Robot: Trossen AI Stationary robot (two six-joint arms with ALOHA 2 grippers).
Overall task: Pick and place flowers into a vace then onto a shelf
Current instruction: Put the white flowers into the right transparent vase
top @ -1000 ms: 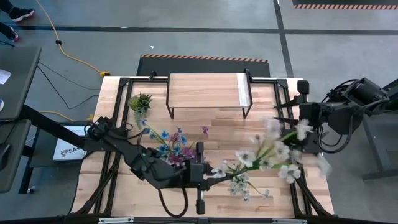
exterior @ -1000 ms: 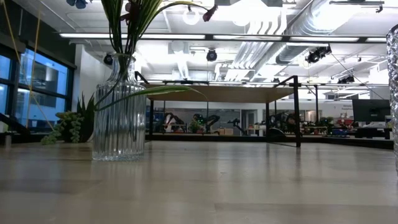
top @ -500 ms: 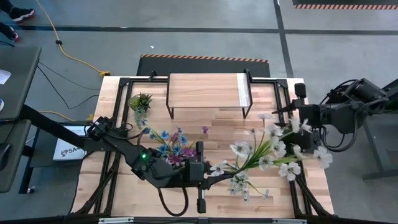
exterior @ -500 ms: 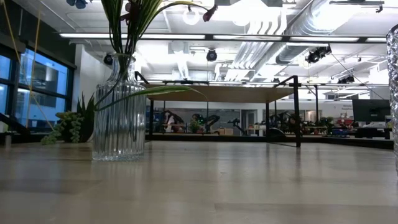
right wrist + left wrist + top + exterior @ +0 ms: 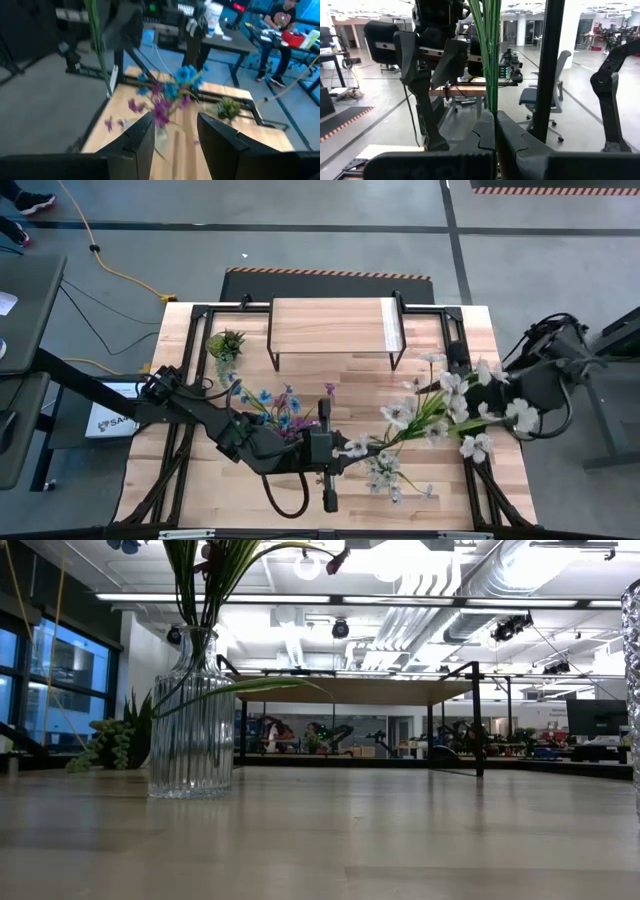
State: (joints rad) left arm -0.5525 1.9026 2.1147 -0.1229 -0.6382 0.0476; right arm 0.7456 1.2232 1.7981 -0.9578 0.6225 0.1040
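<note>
Your white-pink flowers (image 5: 440, 412) fanned on long green stems between both grippers; the left gripper (image 5: 494, 131) was clamped on the stems. The right gripper (image 5: 172, 131) stood apart, blossoms beside it, above the desk (image 5: 190, 330).

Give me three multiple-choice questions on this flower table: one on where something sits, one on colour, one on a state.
1. Where is the small potted plant?
A. left of the shelf
B. on top of it
C. right of it

2. What colour are the flowers in the glass vase?
A. red and yellow
B. blue and purple
C. orange

3. The left gripper is:
A. wide open and empty
B. out of view
C. shut on green stems

Answers: 1 A, it sits off the shelf's left end in the high view. 2 B, the blue and purple flowers show there. 3 C, its jaws pinch the stems.
</note>
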